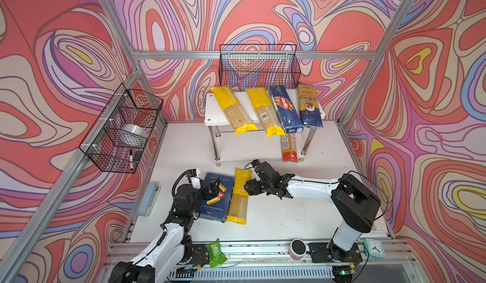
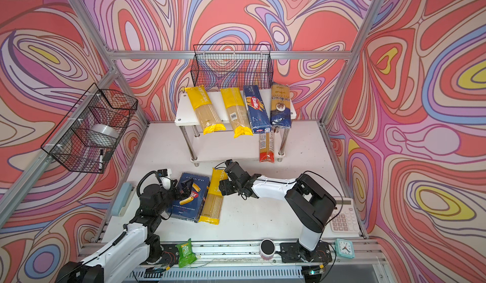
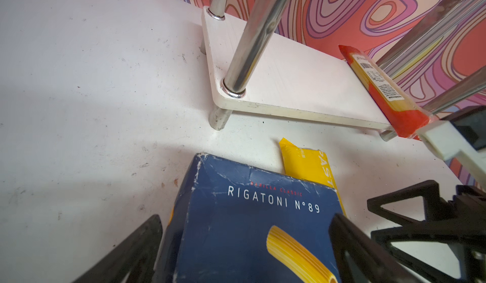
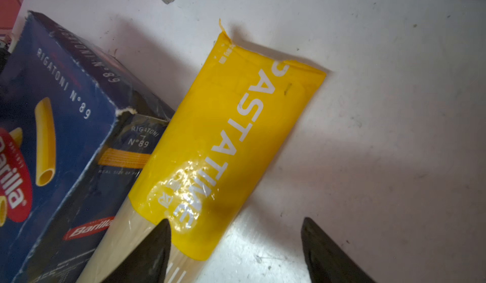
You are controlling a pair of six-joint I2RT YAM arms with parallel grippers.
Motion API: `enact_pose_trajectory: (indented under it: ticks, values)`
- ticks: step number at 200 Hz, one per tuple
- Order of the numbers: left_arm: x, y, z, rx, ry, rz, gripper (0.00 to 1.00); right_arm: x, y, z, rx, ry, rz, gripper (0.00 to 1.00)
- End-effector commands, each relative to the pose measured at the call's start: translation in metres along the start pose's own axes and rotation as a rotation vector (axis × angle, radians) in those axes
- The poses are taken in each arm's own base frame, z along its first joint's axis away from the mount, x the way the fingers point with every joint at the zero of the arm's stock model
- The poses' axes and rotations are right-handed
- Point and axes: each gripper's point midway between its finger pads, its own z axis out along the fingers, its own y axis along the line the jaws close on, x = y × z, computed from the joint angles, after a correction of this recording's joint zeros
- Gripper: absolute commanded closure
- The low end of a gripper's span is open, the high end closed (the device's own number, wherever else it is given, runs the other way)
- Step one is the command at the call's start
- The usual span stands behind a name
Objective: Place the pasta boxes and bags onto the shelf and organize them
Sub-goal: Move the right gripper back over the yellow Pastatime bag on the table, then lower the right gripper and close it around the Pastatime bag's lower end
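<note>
Swirl-patterned walls [image 1: 65, 58] around a white desk [image 1: 276, 216], with the two-tier shelf [image 1: 214, 110] at the back. On its top board, side by side, left to right: a yellow-ended bag [image 1: 234, 110], a second yellow-ended bag [image 1: 264, 113], the spaghetti box [image 1: 285, 109] and the dark blue bag [image 1: 310, 108] — all four slanted, near ends past the front edge. On the lower board, near the right legs, the red-ended bag [image 1: 289, 147], its red end over the front edge. On the desk in front of the shelf, the rigatoni box [image 1: 214, 205] flat, face up, with a third yellow-ended bag [image 1: 239, 197] lengthwise right against its right side. Left end effector [image 3: 246, 216] low over the box, jaws spread wide, one finger [image 3: 136, 247] to each side — pressing or merely astride, cannot tell. Right end effector [image 4: 236, 220] open over that bag near its yellow end, one fingertip [image 4: 155, 242] above the clear middle, the other above bare desk, nothing held.
</note>
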Motion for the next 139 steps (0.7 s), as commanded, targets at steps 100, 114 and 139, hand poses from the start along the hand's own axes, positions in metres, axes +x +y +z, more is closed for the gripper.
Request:
enact_pose_trajectory:
  ticks: [100,114,139]
  values:
    - [-0.001,-0.004,0.000,0.024,-0.014,0.001,0.00,0.015,0.019,0.032,-0.035,0.063,-0.032,0.13]
    - [-0.001,-0.003,0.000,0.023,-0.013,0.001,0.00,0.016,0.024,0.034,-0.045,0.066,-0.036,0.13]
    - [-0.001,-0.004,0.000,0.027,-0.012,0.001,0.00,0.020,0.030,0.037,-0.027,0.082,-0.069,0.13]
